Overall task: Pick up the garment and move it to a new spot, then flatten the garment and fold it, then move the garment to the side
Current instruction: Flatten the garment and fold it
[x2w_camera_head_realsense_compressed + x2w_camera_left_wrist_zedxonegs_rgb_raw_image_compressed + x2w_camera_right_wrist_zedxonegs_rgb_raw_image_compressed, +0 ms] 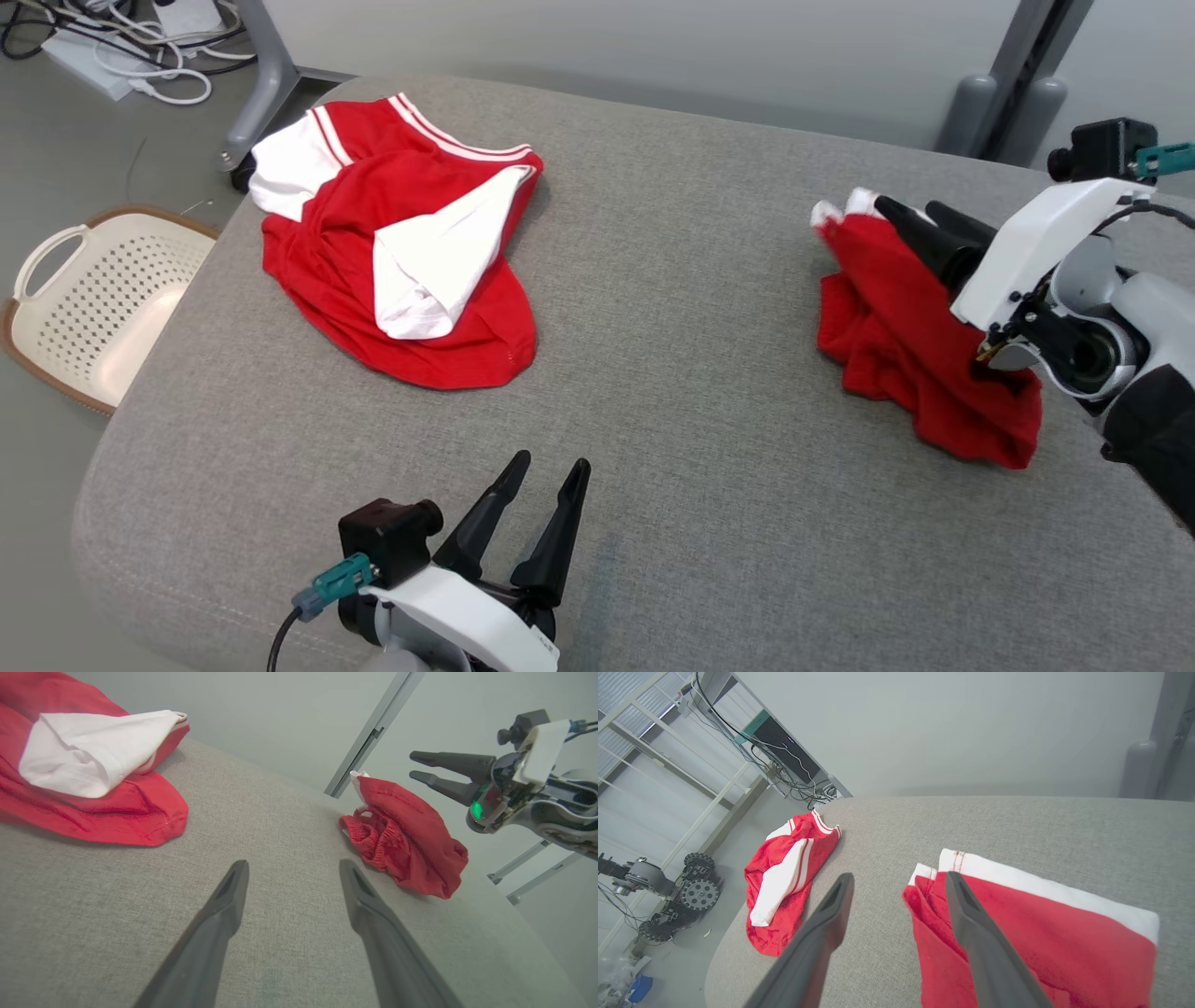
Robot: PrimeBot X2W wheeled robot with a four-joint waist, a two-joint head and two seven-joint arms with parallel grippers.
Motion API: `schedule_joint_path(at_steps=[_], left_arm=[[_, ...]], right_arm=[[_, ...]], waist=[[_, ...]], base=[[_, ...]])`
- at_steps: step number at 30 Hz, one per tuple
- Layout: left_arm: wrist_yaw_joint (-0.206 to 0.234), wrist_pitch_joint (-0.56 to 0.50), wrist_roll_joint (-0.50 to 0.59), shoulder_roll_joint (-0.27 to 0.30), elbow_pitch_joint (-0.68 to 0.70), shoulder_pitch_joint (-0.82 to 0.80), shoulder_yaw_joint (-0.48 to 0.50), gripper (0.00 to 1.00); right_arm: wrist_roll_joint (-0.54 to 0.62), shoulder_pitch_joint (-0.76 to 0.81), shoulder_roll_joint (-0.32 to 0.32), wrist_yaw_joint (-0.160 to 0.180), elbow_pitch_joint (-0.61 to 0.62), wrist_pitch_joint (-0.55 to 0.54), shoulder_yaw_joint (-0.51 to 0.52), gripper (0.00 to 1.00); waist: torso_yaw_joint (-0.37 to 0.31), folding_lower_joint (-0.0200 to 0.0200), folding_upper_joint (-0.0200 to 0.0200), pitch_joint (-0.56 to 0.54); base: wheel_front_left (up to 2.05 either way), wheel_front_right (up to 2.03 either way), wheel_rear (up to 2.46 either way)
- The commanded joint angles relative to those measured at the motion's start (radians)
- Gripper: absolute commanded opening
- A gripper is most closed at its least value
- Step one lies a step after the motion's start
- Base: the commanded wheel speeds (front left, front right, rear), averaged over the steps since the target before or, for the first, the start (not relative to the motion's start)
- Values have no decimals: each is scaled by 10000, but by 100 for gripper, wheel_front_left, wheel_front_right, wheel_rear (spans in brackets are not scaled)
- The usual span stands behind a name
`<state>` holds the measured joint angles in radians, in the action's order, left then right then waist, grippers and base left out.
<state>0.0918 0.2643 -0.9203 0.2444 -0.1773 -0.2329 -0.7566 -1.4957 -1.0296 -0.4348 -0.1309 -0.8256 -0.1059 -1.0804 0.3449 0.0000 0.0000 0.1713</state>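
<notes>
A crumpled red garment with white trim [896, 345] lies in a heap at the right side of the grey cushioned table [691, 392]. My right gripper [907, 207] hovers just above its far end, open, with nothing between its fingers. From the left wrist view that gripper [413, 765] stands clear of the heap [406, 844]. In the right wrist view the gripper [899, 876] has one finger over the red cloth [1041, 942]. My left gripper [551, 462] is open and empty near the front edge, fingers spread over bare fabric [293, 863].
A second red and white garment [401, 243] lies loosely spread at the table's far left [93, 788] [784, 882]. A cream laundry basket [93, 299] sits on the floor to the left. Cables and a table leg are behind it.
</notes>
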Motion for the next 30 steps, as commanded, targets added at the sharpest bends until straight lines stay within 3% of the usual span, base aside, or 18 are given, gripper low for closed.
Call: schedule_joint_path(at_steps=[1, 5, 10, 14, 21, 22, 23, 24, 30], left_arm=[[-33, 14, 83, 72, -7, 33, 85, 100], [-9, 14, 160, 108, -1, 88, 147, 100], [19, 14, 203, 76, -23, 134, 150, 100], [-25, 14, 221, 57, -52, 151, 137, 100], [-78, -16, 255, 28, -140, -43, 79, 100], [-78, -22, 251, 18, -155, -45, 76, 100], [-80, -23, 247, 4, -162, -35, 74, 100], [-94, -27, 240, -13, -204, -10, 67, 100], [-70, -22, 194, -35, -225, 182, 113, 100]], right_arm=[[-113, 126, -302, 1, 352, 246, 138, 100], [-37, 314, -1105, 0, 1243, 1047, 449, 100], [183, 971, -1939, 1, 1174, 1945, 582, 100], [309, 1397, -1983, 1, 691, 1933, 397, 100], [345, 1661, -1280, 1, -389, 1531, 56, 100], [367, 1691, -1185, 1, -533, 1431, -13, 47], [332, 1742, -1109, 1, -676, 1279, -68, 29], [294, 1855, -977, 1, -1149, 836, -206, 0], [131, 1855, -528, 0, -2283, 55, -274, 0]], waist=[[-214, 0, 0, -53], [-538, 0, 0, -163], [-746, 0, 0, -297], [-782, 0, 0, -307], [-492, 0, 0, -232], [-427, 0, 0, -230], [-360, 0, 0, -229], [-209, 0, 0, -248], [189, 0, 0, -321]], base=[[0, 0, 0], [0, 0, 0], [0, 0, 0], [0, 0, 0], [0, 0, 0], [0, 0, 0], [0, 0, 0], [0, 0, 0], [0, 0, 0]])
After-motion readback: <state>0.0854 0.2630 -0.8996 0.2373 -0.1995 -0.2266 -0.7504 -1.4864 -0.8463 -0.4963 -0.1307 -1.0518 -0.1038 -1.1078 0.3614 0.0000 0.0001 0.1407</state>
